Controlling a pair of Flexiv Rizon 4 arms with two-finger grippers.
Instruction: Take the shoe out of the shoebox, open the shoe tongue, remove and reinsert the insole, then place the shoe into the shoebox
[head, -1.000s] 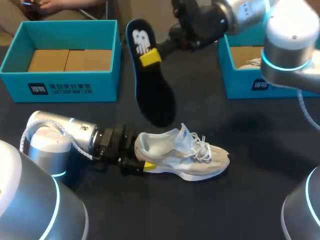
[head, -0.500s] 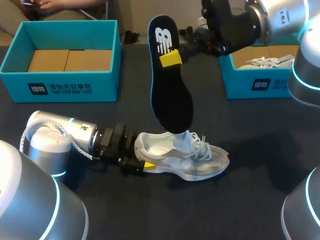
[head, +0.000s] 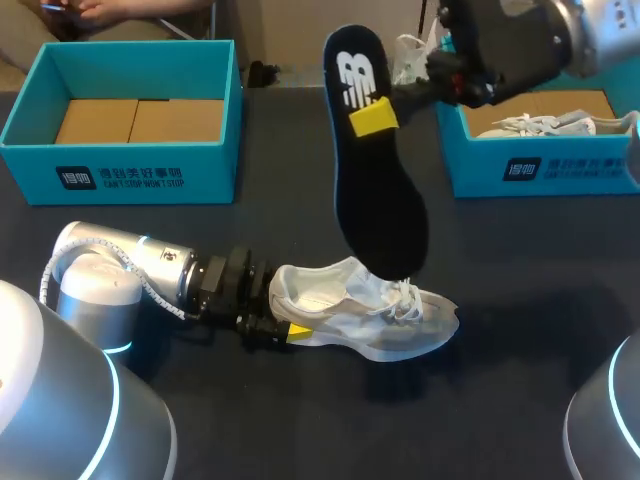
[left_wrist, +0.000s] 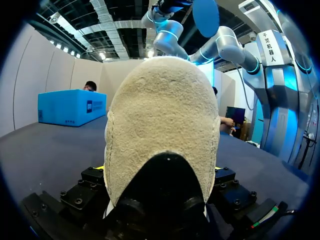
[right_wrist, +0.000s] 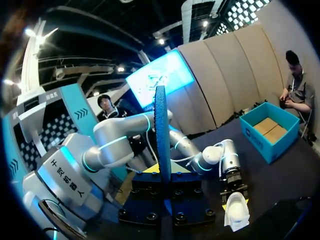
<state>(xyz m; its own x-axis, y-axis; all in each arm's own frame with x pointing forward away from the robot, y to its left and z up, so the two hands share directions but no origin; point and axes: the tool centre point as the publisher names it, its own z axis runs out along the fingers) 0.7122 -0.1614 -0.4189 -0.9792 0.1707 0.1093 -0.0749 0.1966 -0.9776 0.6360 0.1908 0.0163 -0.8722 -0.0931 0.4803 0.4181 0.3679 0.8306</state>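
**Table layout as I have it**

Mid-front on the table (head: 300, 430): shoe (head: 365, 318), heel to my left, in my left gripper (head: 283, 318). Above its laces: insole (head: 375, 190), hanging tilted from my right gripper (head: 375, 118). Behind left: shoebox (head: 120, 178). Behind right: second shoebox (head: 540, 170), another shoe (head: 560, 123) in it.

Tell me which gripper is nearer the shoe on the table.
Left. The left gripper is shut on the heel of the shoe, down on the table. The right gripper is raised above and beyond the shoe, holding the insole in the air.
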